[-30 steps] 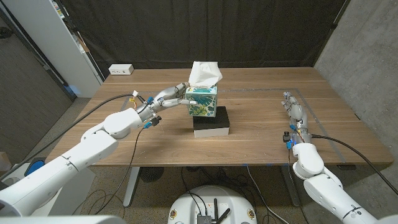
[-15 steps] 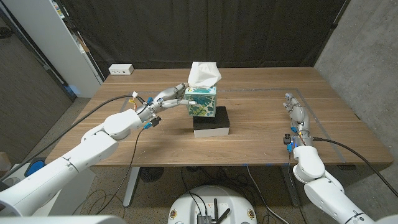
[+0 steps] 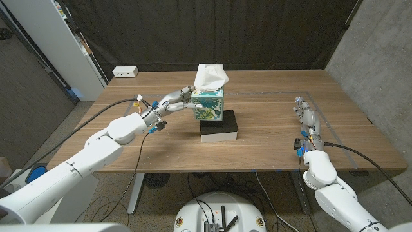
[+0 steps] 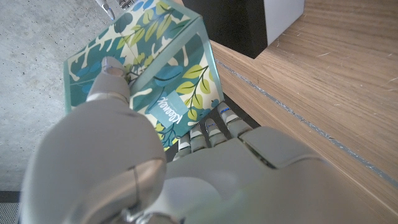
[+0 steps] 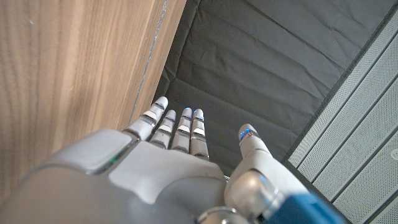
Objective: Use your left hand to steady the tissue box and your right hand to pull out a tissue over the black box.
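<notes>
A tissue box [image 3: 208,105] with a green and blue leaf print is held above a black box [image 3: 219,125] at the table's middle. A white tissue [image 3: 211,77] sticks up out of its top. My left hand [image 3: 172,102] grips the box from its left side; in the left wrist view its fingers [image 4: 111,79] wrap over the printed box [image 4: 163,74]. My right hand [image 3: 305,114] waits far off at the table's right edge, fingers straight and apart, holding nothing. The right wrist view shows that hand [image 5: 186,149] with its fingers stretched out.
A white power strip [image 3: 125,72] lies at the table's back left corner. A white cabinet [image 3: 71,38] stands beyond the table's left side. Dark curtains hang behind the table. Tape lines [image 3: 322,138] mark the wood near my right hand.
</notes>
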Controlling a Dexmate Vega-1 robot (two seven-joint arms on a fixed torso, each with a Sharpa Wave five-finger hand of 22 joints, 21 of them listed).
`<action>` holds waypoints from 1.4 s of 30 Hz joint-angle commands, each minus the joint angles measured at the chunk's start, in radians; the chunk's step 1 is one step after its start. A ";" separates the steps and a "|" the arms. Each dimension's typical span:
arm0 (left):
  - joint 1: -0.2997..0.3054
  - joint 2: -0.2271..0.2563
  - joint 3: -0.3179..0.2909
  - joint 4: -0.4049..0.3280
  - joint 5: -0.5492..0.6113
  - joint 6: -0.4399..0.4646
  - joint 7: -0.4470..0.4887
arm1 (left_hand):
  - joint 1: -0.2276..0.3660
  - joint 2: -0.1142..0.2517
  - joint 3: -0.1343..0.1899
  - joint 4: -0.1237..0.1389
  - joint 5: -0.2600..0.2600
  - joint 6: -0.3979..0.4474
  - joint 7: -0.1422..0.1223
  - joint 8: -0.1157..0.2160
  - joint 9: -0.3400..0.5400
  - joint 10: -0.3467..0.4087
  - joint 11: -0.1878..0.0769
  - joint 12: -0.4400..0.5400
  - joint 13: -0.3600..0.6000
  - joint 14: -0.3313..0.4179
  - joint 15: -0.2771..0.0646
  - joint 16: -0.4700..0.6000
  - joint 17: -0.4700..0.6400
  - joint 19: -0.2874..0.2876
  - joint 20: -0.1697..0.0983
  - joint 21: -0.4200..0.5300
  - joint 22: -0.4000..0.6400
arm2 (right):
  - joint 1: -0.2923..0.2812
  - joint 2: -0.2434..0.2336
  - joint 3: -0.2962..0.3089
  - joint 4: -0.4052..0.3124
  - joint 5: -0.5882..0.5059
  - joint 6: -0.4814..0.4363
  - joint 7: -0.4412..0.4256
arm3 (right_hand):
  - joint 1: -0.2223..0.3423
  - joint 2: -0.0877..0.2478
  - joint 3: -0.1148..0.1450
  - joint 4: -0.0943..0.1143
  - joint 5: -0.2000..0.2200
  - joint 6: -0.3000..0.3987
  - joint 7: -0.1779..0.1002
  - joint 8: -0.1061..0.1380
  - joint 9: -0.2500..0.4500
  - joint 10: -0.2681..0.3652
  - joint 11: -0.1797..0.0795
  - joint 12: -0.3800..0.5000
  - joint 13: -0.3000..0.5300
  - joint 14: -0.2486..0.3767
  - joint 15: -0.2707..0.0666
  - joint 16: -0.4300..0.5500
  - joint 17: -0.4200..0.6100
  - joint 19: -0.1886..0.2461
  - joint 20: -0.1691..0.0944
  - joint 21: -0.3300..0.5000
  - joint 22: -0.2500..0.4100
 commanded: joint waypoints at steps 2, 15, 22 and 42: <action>-0.015 -0.005 0.008 0.011 0.015 -0.007 -0.006 | -0.007 0.003 0.006 -0.001 -0.001 -0.007 0.001 0.008 0.005 0.000 0.001 -0.007 0.006 -0.013 -0.001 0.003 0.000 -0.001 -0.001 0.003 0.004 | -0.029 -0.007 0.018 -0.074 0.025 -0.035 0.004 | 0.007 0.032 0.008 0.000 0.004 0.002 0.005 -0.004 0.003 0.002 0.008 0.000 0.004 0.004 0.001 0.003 0.003 0.013 -0.003 0.006 0.005; -0.025 -0.006 0.012 0.014 0.016 -0.004 -0.013 | -0.008 0.005 0.008 -0.001 -0.001 -0.009 0.001 0.013 0.006 0.001 0.000 -0.007 0.007 -0.014 -0.001 0.003 -0.001 0.000 -0.002 0.004 0.004 | -0.054 -0.006 0.038 -0.162 0.030 -0.086 -0.019 | 0.007 0.035 0.014 0.007 0.005 0.011 0.012 0.000 0.003 0.012 0.014 0.004 0.004 0.014 0.005 0.009 0.008 0.027 0.003 0.010 0.006; -0.025 -0.005 0.013 0.010 0.018 0.001 -0.011 | -0.008 0.006 0.009 -0.001 -0.001 -0.010 0.000 0.015 0.007 0.001 0.000 -0.007 0.008 -0.014 0.000 0.003 -0.001 -0.001 -0.002 0.003 0.004 | -0.063 -0.011 0.052 -0.202 0.039 -0.120 -0.023 | 0.007 0.037 0.017 0.011 0.006 0.013 0.013 0.000 0.003 0.016 0.017 0.005 0.005 0.015 0.008 0.010 0.010 0.030 0.004 0.011 0.006; -0.034 -0.010 0.020 0.014 0.016 0.011 -0.013 | -0.009 0.009 0.012 -0.002 -0.001 -0.014 0.000 0.022 0.009 0.001 0.000 -0.008 0.010 -0.015 -0.002 0.004 -0.001 -0.002 -0.002 0.003 0.004 | -0.083 -0.052 0.113 -0.313 0.114 -0.230 0.009 | 0.007 0.034 0.023 0.017 0.007 0.014 0.021 -0.001 0.003 0.015 0.024 0.004 0.005 0.014 0.014 0.011 0.014 0.034 0.008 0.011 0.006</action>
